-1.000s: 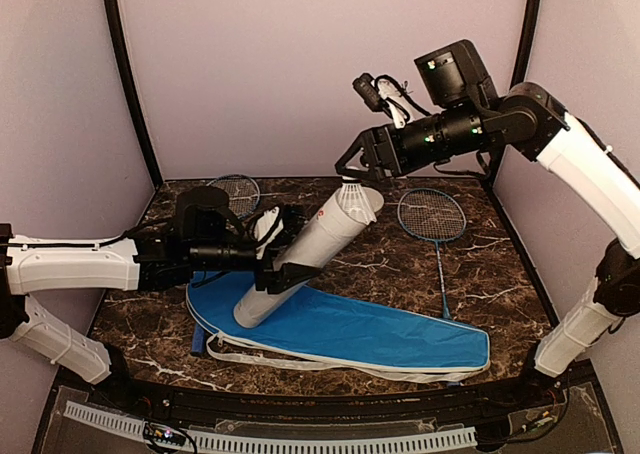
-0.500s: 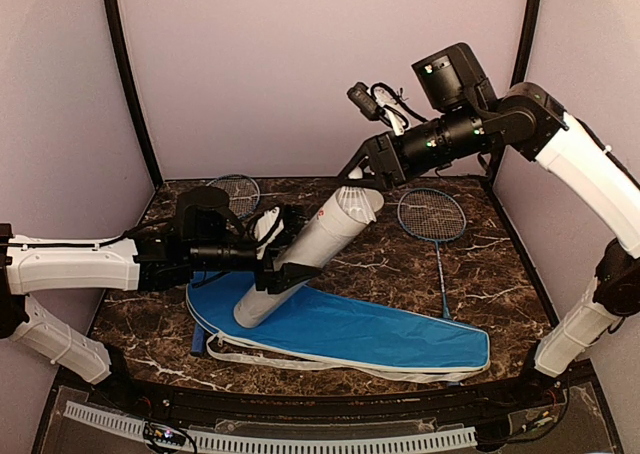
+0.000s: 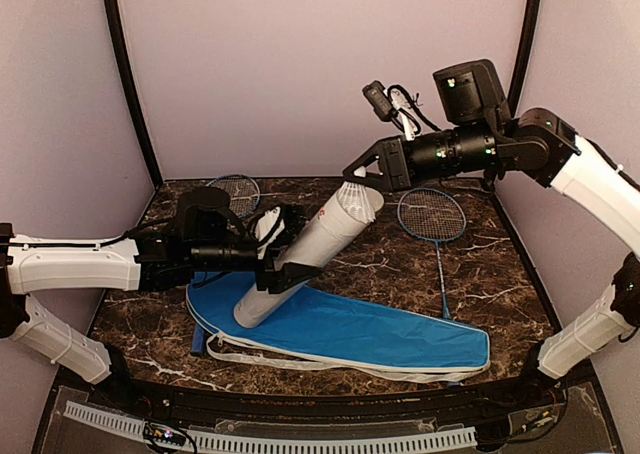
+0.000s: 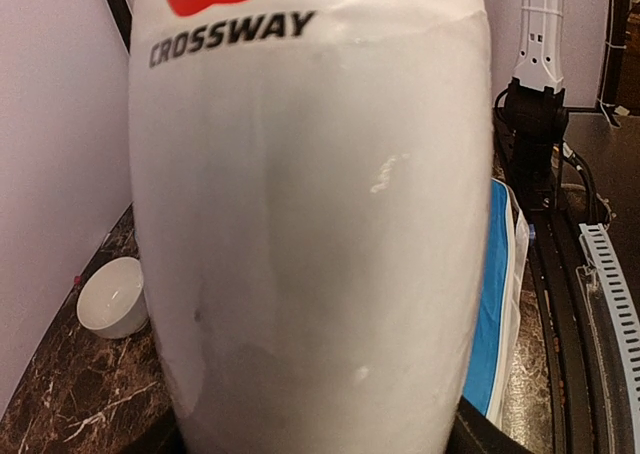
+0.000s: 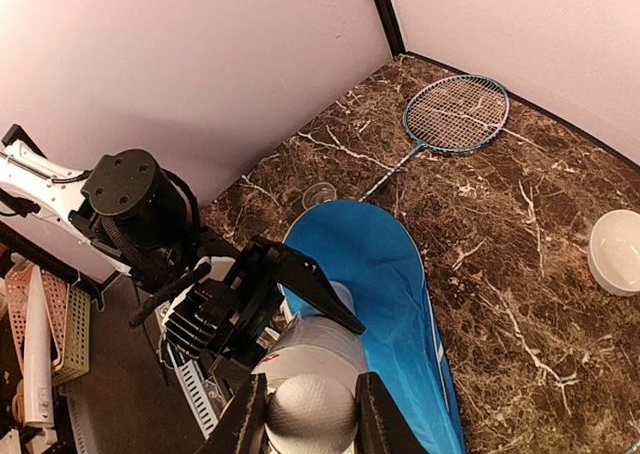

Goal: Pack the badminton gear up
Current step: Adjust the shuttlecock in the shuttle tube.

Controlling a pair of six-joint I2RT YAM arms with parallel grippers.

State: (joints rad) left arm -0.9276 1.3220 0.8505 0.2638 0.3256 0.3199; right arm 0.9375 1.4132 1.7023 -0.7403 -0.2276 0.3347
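Observation:
The long white tube (image 3: 305, 246) leans up to the right, its lower end on the blue racket cover (image 3: 360, 329). My left gripper (image 3: 285, 266) is shut round its lower half; in the left wrist view the tube (image 4: 310, 224) fills the picture. My right gripper (image 3: 352, 177) hangs just over the tube's open top, shut on a shuttlecock (image 3: 351, 190). From the right wrist, its rounded cork (image 5: 311, 411) sits between my two fingers (image 5: 243, 419), touching both. One racket (image 3: 432, 216) lies at the back right, another (image 3: 236, 190) behind the left arm.
A small white bowl (image 5: 618, 252) stands on the marble table (image 3: 400, 269) behind the left gripper, near the back wall. A small clear cap-like thing (image 5: 319, 195) lies beside the cover's rounded end (image 5: 375, 274). Black corner posts (image 3: 130, 84) frame the walls.
The right gripper's fingers have closed in on the shuttlecock over the tube's mouth, and the right forearm has shifted to the right. The left arm and tube have not moved.

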